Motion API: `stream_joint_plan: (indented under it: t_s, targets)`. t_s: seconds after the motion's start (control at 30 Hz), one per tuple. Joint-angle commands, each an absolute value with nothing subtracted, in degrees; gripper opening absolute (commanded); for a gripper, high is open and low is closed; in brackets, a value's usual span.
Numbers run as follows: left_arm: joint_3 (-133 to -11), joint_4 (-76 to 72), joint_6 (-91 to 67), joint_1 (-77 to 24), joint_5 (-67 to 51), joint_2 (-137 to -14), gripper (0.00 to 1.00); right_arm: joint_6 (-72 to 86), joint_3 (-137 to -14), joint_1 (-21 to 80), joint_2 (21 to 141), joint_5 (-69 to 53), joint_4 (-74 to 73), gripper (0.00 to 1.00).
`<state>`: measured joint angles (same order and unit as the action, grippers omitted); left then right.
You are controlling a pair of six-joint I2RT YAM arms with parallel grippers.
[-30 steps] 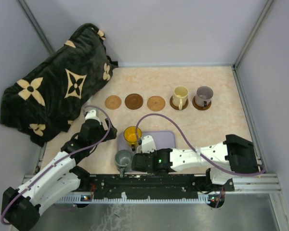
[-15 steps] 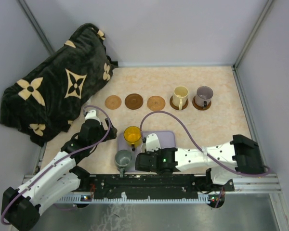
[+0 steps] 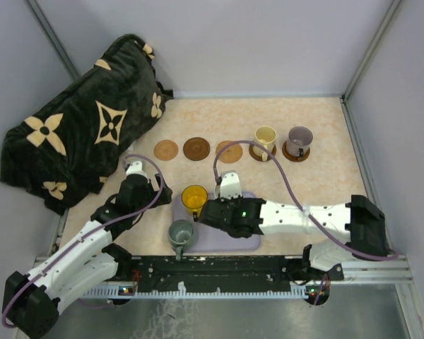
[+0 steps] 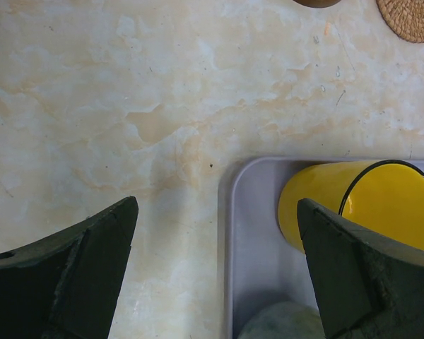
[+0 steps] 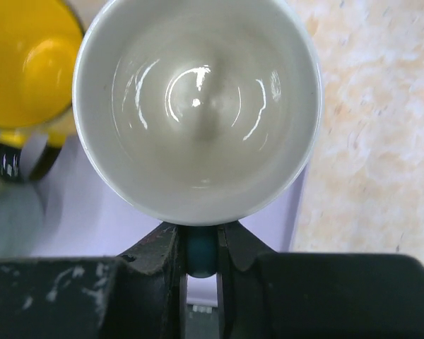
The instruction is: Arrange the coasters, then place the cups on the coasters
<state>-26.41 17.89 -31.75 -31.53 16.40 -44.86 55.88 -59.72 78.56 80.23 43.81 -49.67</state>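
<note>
Three bare coasters (image 3: 166, 149) (image 3: 196, 148) (image 3: 229, 152) lie in a row at the back. To their right, a cream cup (image 3: 265, 140) and a purple-grey cup (image 3: 299, 140) each stand on a coaster. The yellow cup (image 3: 194, 199) (image 4: 360, 205) and the grey-green cup (image 3: 181, 233) sit on the lavender tray (image 3: 251, 236). My right gripper (image 5: 199, 248) is shut on the blue handle of the white cup (image 5: 198, 106) (image 3: 230, 185), held upright over the tray's far edge. My left gripper (image 4: 219, 272) (image 3: 138, 176) hangs open over the tray's left rim, holding nothing.
A dark blanket (image 3: 85, 120) with cream flower shapes is heaped at the back left. Grey walls close the table at the back and both sides. The right arm's cable (image 3: 268, 173) loops over the third coaster and the cream cup.
My right arm has carried the white cup away from the near edge, across the tray toward the coaster row. The left arm has stayed where it was.
</note>
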Motion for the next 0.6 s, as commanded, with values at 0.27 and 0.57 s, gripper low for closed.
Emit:
stream_joint_plan:
  t_s: [0.27,0.57]
  targets:
    - [-27.1,17.1,-33.3,-31.9,19.2,-50.3,1.00,28.7,-64.2,58.4,78.6,43.7,-23.4,0.00]
    - [-27.1,16.0,-33.8,-31.9,17.8,-53.4,1.00,21.4,-69.5,49.2,87.6,38.3,-15.5,0.00]
